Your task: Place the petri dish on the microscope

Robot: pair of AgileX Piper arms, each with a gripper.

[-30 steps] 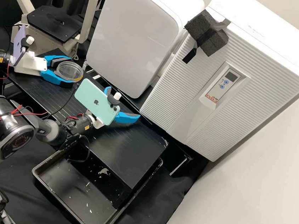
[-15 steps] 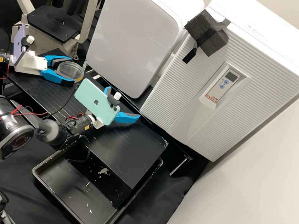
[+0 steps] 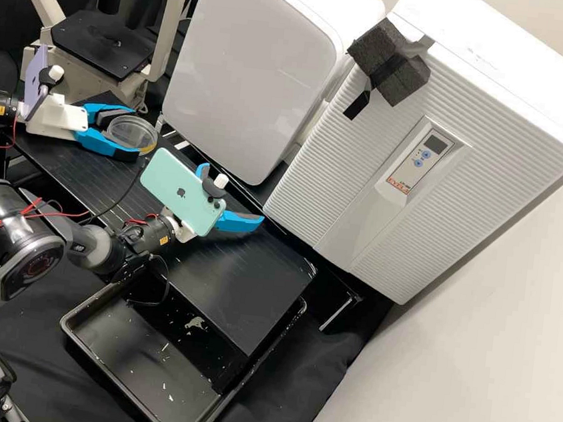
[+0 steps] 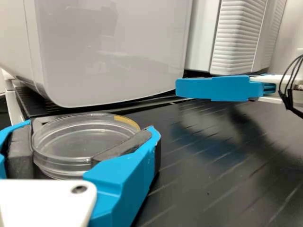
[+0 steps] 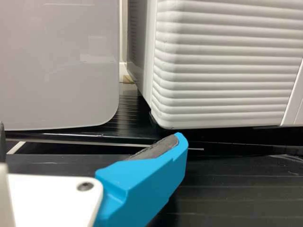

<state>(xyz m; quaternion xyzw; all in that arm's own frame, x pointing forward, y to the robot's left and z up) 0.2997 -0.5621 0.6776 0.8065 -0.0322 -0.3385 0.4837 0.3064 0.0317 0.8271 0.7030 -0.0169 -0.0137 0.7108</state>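
Plainly, the left hand (image 3: 130, 133) had the petri dish (image 3: 133, 132) in its hold, its two blue fingers closed in around it, with dark pads (image 4: 118, 145) pressed to opposite sides of the rim. The dish was clear, with a yellowish patch on its edge, and lay close to level between the fingers, at the end of the black counter (image 3: 233, 286) nearer the microscope (image 3: 168, 31). Whether its underside touched anything, I could not tell.

In the high view the microscope stood just behind the left hand, its black stage (image 3: 97, 47) apart from the dish and higher up.

The right hand (image 3: 232, 194) was over the middle of the counter, its fingers spread wide with nothing gripped between them. A mint green phone (image 3: 180, 190) sat clamped on that arm, and a purple phone (image 3: 35, 84) on the left one.

Behind the counter stood a smooth-fronted white appliance (image 3: 256, 67) and, beside it, a ribbed white cabinet (image 3: 324, 188) with a small display and blue buttons. A dark foam block (image 3: 399, 79) was fixed to the cabinet's upper edge. Below the counter's near side lay a black tray (image 3: 126, 349), scattered with pale flecks.
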